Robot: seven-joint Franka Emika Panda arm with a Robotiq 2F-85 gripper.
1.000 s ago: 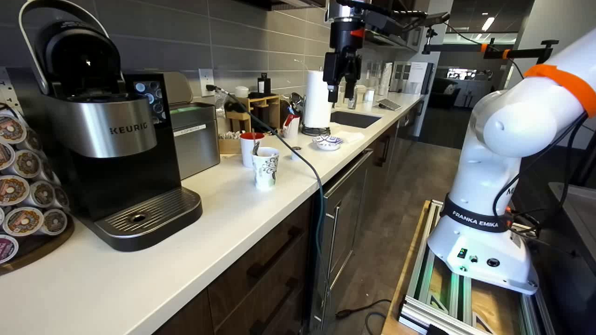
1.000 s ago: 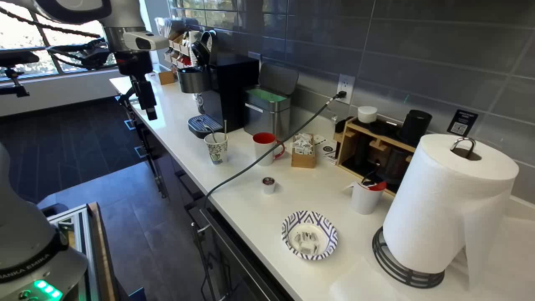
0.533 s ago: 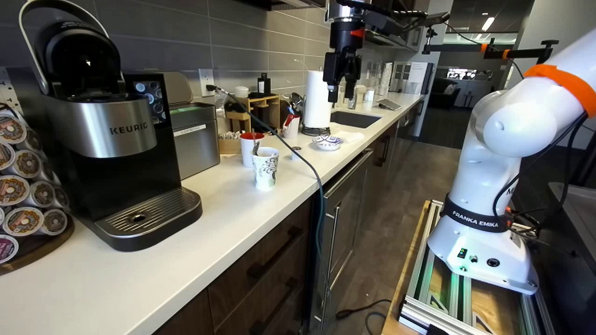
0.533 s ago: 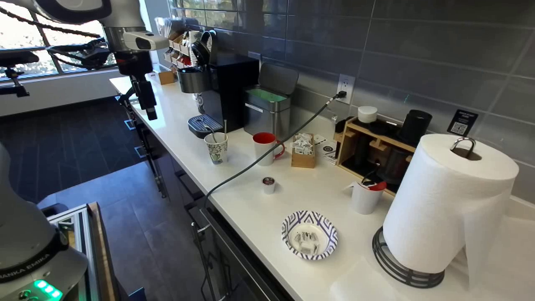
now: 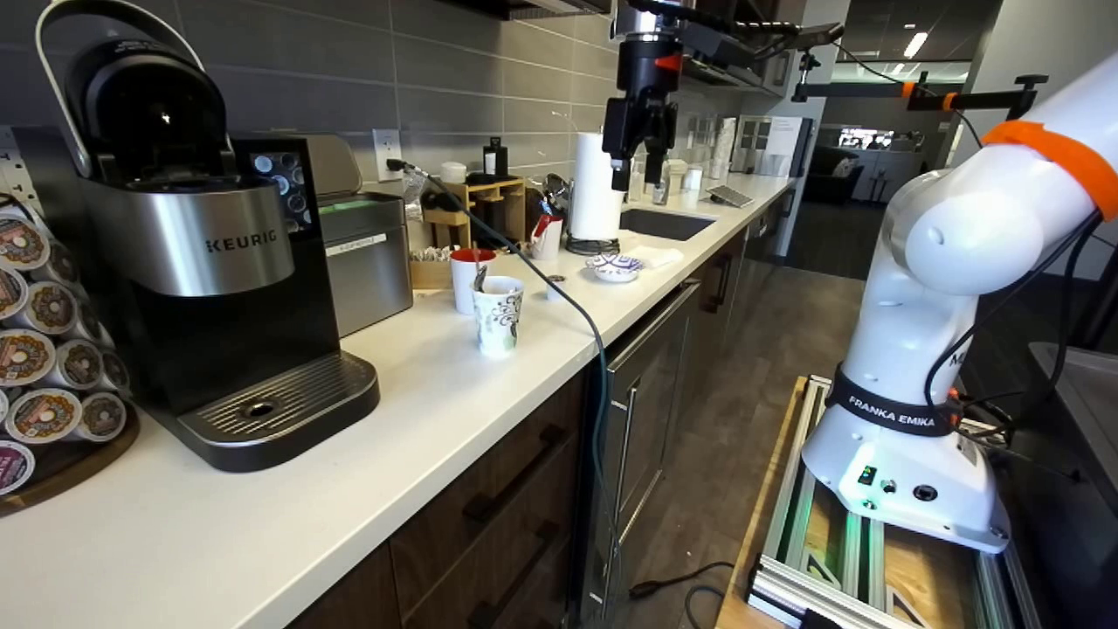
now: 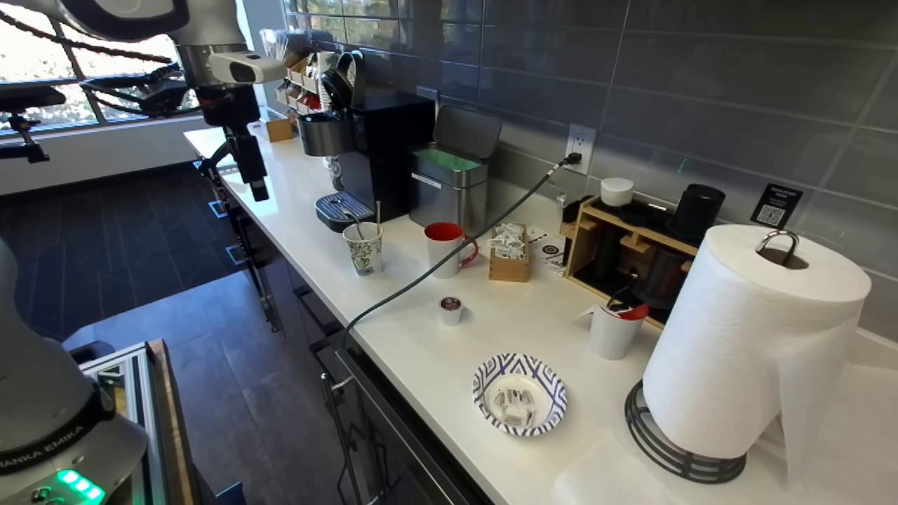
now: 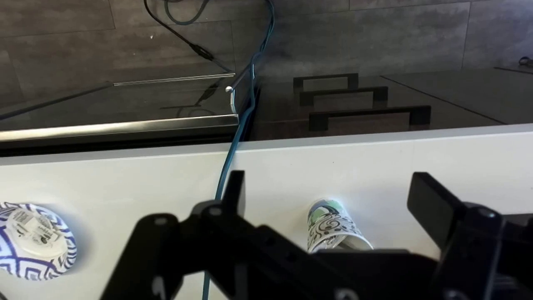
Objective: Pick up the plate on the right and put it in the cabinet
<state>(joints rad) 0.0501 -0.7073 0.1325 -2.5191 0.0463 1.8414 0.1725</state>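
Note:
A shallow white bowl with a blue pattern (image 6: pixel 499 373) stands on the counter with small packets in it. It is the only plate-like thing I see. It also shows in an exterior view (image 5: pixel 614 274) and at the left of the wrist view (image 7: pixel 31 267). My gripper (image 7: pixel 327 183) is open and holds nothing. It hangs above the counter, well away from the bowl, as both exterior views (image 5: pixel 638 178) (image 6: pixel 258 191) show. A paper cup (image 7: pixel 331 223) appears between the fingers but lies below them, untouched. Dark cabinet fronts with handles (image 5: pixel 489 507) are under the counter, apparently closed.
A cable (image 6: pixel 421 277) runs from the wall outlet across the counter and over its front edge. A red-lined mug (image 6: pixel 440 254), a coffee pod (image 6: pixel 451 313), a paper towel roll (image 6: pixel 758 351) and a coffee machine (image 5: pixel 196 236) stand on the counter. A sink (image 5: pixel 668 225) is farther along.
My gripper has shifted very slightly, toward the wall side. It stays open. Nothing on the counter has moved.

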